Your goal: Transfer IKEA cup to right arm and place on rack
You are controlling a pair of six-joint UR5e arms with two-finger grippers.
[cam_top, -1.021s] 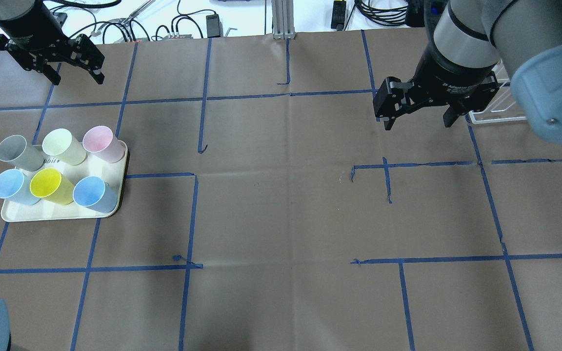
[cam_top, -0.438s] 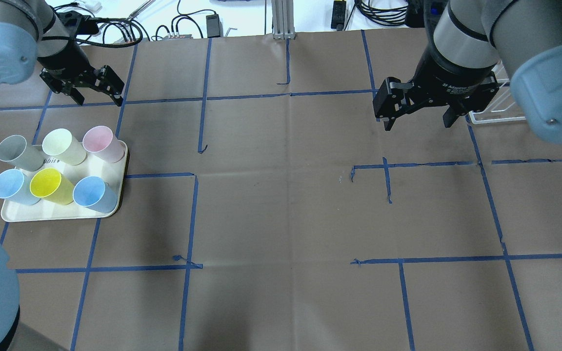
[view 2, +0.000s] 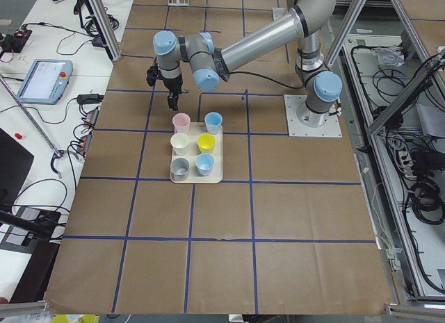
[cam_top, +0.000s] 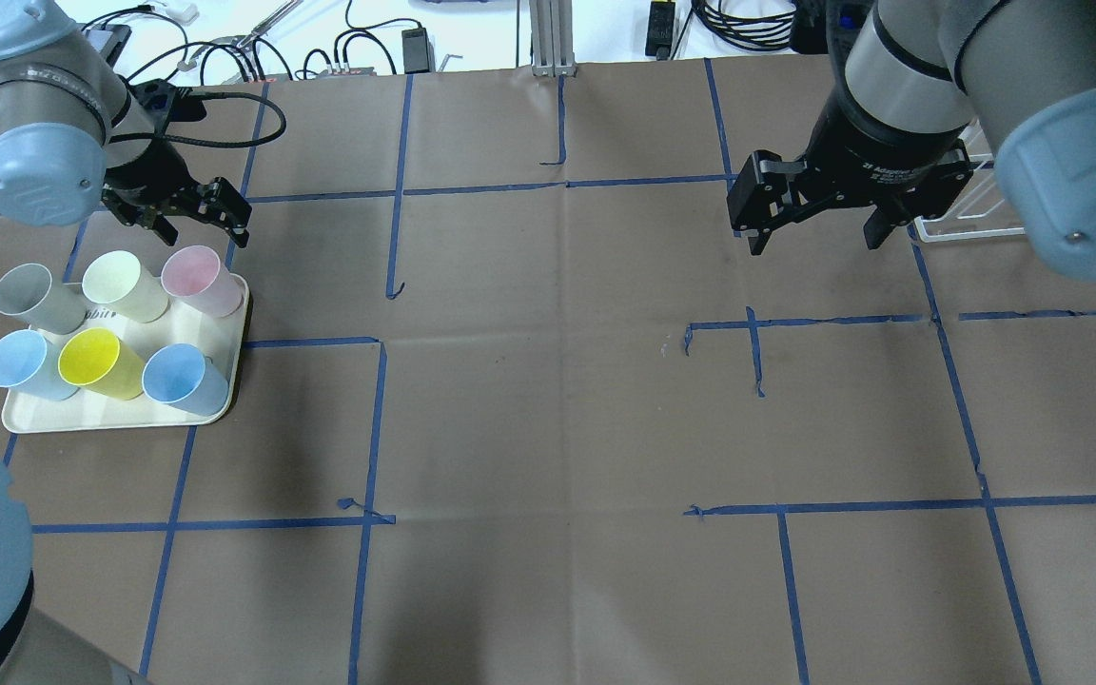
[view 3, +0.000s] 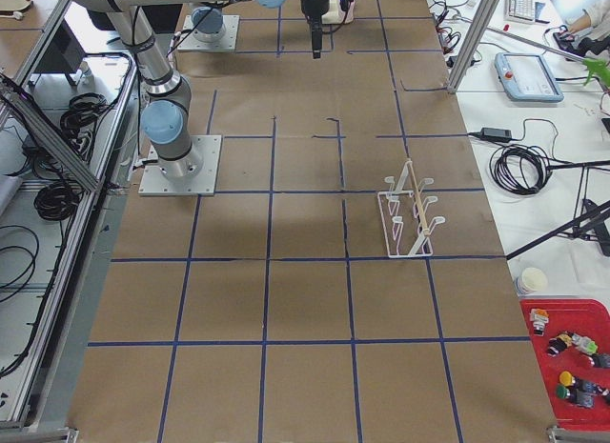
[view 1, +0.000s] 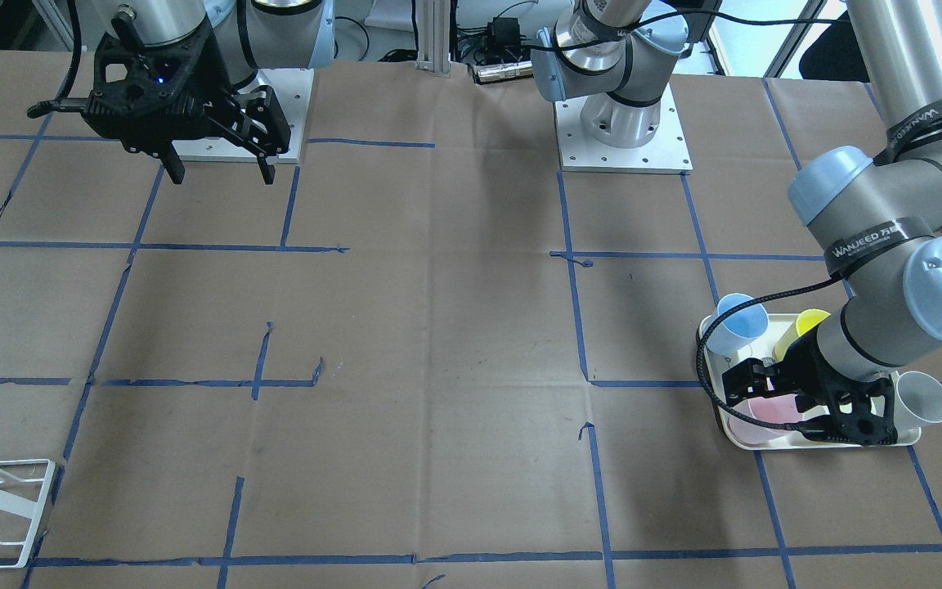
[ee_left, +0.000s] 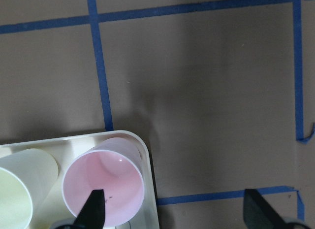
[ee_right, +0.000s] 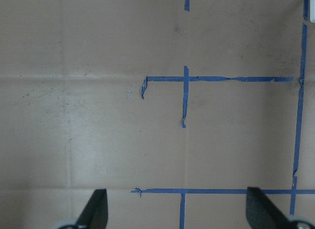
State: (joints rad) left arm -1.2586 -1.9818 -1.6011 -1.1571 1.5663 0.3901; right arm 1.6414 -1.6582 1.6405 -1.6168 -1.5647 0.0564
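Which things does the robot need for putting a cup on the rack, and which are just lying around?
For the job: pink cup, nearest the open left gripper; open right gripper; white rack; cream tray.
Just lying about: screen box; coiled cables; red bin of small bits.

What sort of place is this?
Probably a robotics research lab: a left arm and right arm bolted to a table gridded with blue tape, plus a control tablet and loose cables alongside.
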